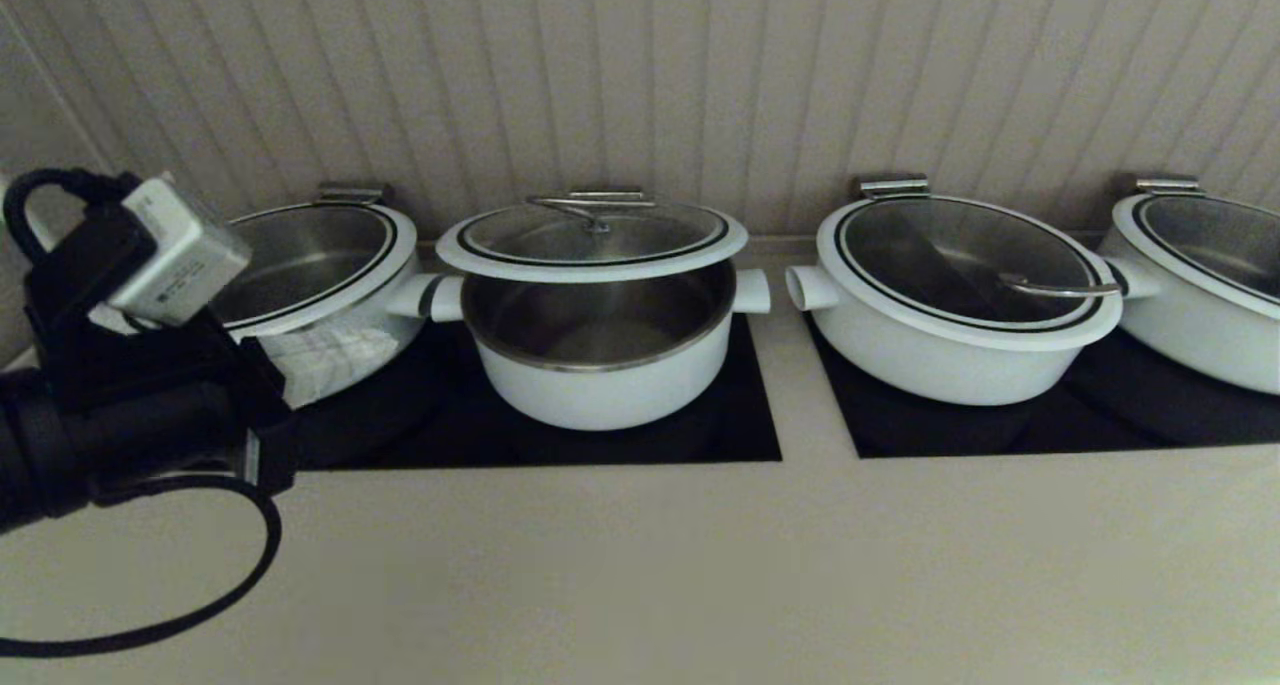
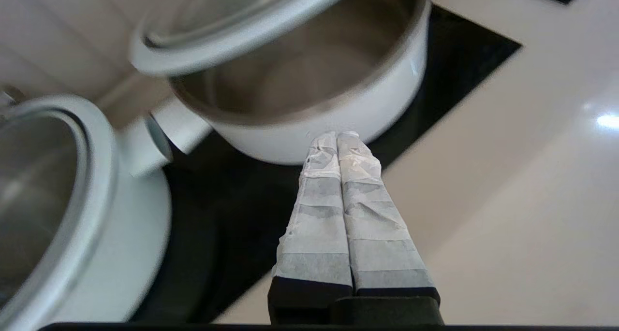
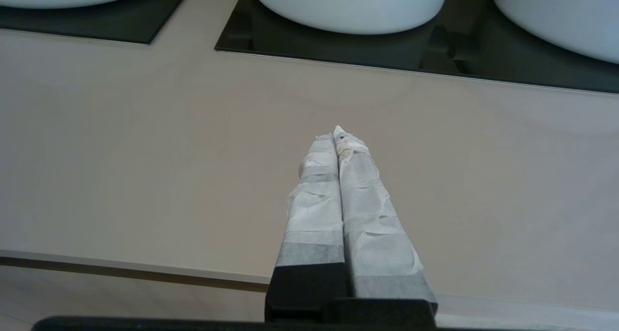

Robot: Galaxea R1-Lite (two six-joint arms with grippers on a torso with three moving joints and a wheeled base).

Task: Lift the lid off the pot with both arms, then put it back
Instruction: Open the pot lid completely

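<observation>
Nearest in the head view, the left tool (image 1: 150, 265) is seen beside the pot (image 1: 600, 355); the lid (image 1: 592, 237) is propped tilted on the rim, unseated. Left wrist view: clenched, empty. Right wrist view: right tool (image 3: 338, 135) clenched empty above the table (image 3: 145, 142). Reseating is judged outstanding.

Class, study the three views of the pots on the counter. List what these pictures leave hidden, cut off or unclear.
- Head view: the right gripper is out of frame; only its wrist view shows it, shut above the counter.
- Head view: the left gripper's fingers are partly hidden behind its own arm.
- Head view: the far edge of the pot is covered by the lid, so what props it is unclear.
- Left wrist view: the left gripper is shut; the lid's handle is blurred.
</observation>
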